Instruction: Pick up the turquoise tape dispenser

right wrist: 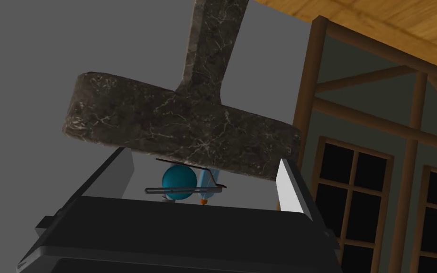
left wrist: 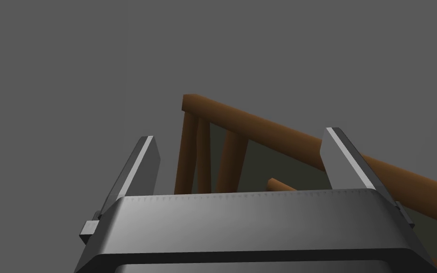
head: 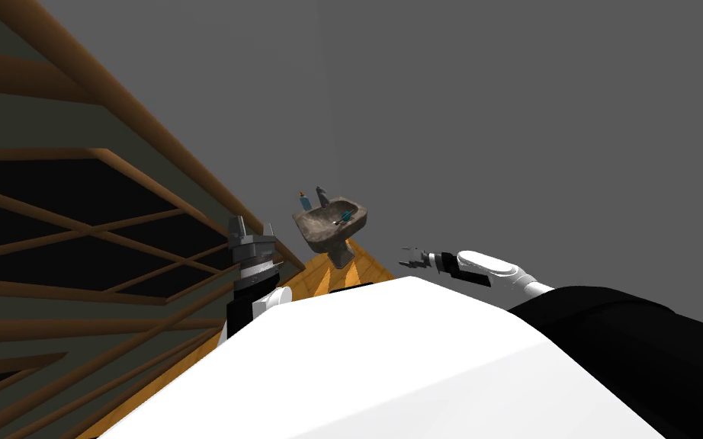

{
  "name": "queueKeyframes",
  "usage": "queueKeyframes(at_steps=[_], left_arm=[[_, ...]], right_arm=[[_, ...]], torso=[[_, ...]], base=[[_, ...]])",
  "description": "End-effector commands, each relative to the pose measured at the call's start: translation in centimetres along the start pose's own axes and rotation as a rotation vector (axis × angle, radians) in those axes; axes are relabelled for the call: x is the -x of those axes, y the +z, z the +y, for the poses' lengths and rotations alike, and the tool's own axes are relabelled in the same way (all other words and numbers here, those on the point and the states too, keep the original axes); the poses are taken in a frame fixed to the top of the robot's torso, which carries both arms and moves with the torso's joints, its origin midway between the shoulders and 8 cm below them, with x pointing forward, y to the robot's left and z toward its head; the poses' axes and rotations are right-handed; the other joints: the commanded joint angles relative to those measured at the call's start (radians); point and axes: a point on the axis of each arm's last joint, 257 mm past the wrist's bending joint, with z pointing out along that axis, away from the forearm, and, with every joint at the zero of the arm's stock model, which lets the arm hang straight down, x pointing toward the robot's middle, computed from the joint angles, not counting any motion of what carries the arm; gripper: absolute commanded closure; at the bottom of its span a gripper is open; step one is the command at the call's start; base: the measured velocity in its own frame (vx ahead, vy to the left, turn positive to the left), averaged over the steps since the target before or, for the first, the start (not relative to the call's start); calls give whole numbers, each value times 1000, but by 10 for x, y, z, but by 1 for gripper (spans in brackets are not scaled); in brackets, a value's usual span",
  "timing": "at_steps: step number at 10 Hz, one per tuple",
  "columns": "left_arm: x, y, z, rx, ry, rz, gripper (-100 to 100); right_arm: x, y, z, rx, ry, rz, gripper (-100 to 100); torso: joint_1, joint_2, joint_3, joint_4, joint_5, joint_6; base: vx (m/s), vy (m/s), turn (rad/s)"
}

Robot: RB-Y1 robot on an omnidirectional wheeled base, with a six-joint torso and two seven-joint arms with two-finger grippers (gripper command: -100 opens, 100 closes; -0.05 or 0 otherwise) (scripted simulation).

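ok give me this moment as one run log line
stage: pre-grasp | tape dispenser: in sink basin, ungrasped | right gripper: open, short of sink | left gripper: open, raised by wooden frame

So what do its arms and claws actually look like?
Each claw, left claw and right claw, is a dark grey box carrying two thin, pale grey, blade-like fingers. The right forearm is smooth white with dark joints; the left wrist has dark and pale rings. I see no cables or markings.

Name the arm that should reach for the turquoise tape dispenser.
Right. The right gripper, fingers open, points at the sink and frames the turquoise tape dispenser; the left gripper faces a wooden beam.
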Motion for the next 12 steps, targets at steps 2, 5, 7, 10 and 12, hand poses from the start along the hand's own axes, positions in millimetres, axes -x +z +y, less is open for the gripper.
queueKeyframes(at_steps=[2, 5, 7, 10, 12], left_arm=[[0, 0, 0, 0, 0, 0, 0], [0, 0, 0, 0, 0, 0, 0], [0, 0, 0, 0, 0, 0, 0], [0, 0, 0, 0, 0, 0, 0], [0, 0, 0, 0, 0, 0, 0]], right_arm=[[-3, -13, -20, -2, -129, 68, -100], [-4, -25, -40, 5, -234, 129, -100], [-1, -34, -55, 7, -321, 171, -100], [8, -47, -83, 10, -477, 234, -100], [15, -55, -97, 16, -560, 270, -100]], torso=[[-1, 0, 0, 0, 0, 0], [0, -1, 0, 0, 0, 0], [1, -1, -1, 0, 0, 0], [1, -1, -1, 0, 0, 0], [1, -2, -1, -1, 0, 0]], base=[[48, 73, 34], [51, 72, 43], [65, 88, 67], [72, 104, 83], [78, 89, 75]])
